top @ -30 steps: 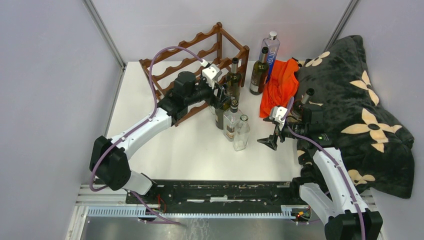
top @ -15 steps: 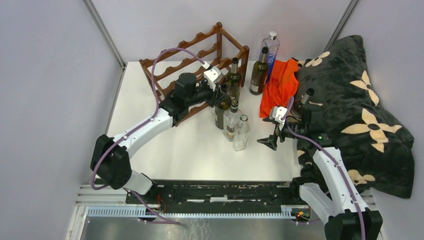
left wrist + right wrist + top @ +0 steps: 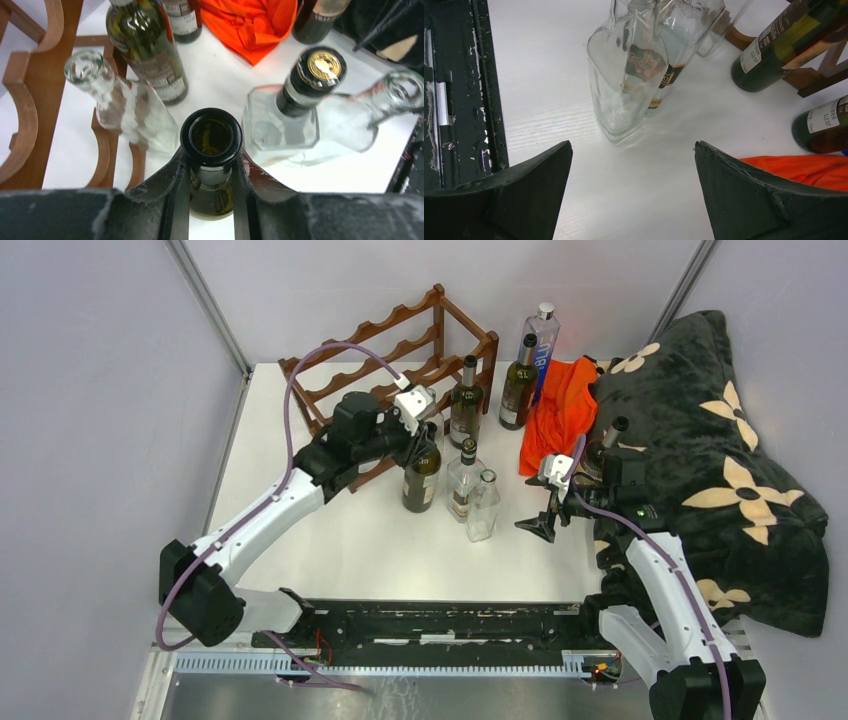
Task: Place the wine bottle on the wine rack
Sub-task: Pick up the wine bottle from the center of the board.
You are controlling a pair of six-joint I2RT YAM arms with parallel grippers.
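Beside wine rack [image 3: 438,315], left end effector [image 3: 211,170] clamps wine bottle [image 3: 421,478] neck.

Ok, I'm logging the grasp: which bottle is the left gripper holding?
The dark green uncapped bottle, neck clamped by the left gripper; no other is gripped.

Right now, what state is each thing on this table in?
wine bottle, upright, uncorked, neck gripped by the left fingers.
right fingers, open, empty.
wine rack, standing, no bottles in it.
capped clear bottle, upright, closed.
open clear bottle, upright, no cap.
blue bottle, upright, capped.
orange cloth, crumpled.
black blanket, heaped.
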